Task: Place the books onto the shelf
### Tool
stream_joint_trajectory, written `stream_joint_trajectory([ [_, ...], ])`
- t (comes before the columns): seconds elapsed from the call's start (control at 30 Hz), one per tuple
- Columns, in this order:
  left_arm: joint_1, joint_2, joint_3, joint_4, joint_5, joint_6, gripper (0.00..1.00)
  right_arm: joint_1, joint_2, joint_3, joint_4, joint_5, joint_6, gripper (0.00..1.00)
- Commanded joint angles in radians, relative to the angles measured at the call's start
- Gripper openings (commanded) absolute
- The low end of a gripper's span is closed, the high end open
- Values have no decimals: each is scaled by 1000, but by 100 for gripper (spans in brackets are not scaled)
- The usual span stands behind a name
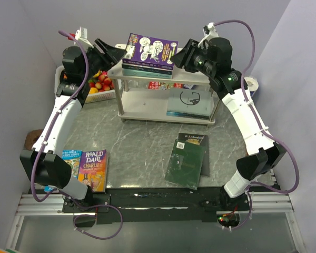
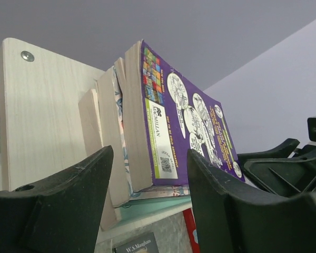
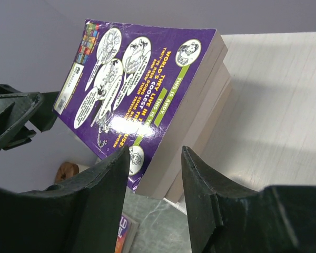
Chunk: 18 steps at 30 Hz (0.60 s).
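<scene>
Purple cartoon book (image 1: 150, 49) tops a stack on the shelf's (image 1: 142, 108) upper board. Left gripper (image 1: 120, 54) sits at the stack's left end, fingers spread wide, gripping nothing. Right gripper (image 1: 177, 58) sits at the right end, fingers partly apart, also free. Pale grey dark-circle book (image 1: 192, 99) lies on the lower tier. Dark green book (image 1: 187, 161), Roald Dahl book (image 1: 93, 166) and blue children's book (image 1: 71, 158) lie on the table (image 1: 137, 142).
</scene>
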<state>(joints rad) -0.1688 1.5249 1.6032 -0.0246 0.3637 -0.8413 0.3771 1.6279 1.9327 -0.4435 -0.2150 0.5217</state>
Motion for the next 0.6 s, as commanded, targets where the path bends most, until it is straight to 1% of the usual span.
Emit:
stream_joint_trajectory([
  [0.0,2,-28,-3,80,43,-24,63,2,10,64,16,-20,1,51],
  [0.57,0,-46,-46,129,100,-53,58,11,49,91,6,-27,8,51],
])
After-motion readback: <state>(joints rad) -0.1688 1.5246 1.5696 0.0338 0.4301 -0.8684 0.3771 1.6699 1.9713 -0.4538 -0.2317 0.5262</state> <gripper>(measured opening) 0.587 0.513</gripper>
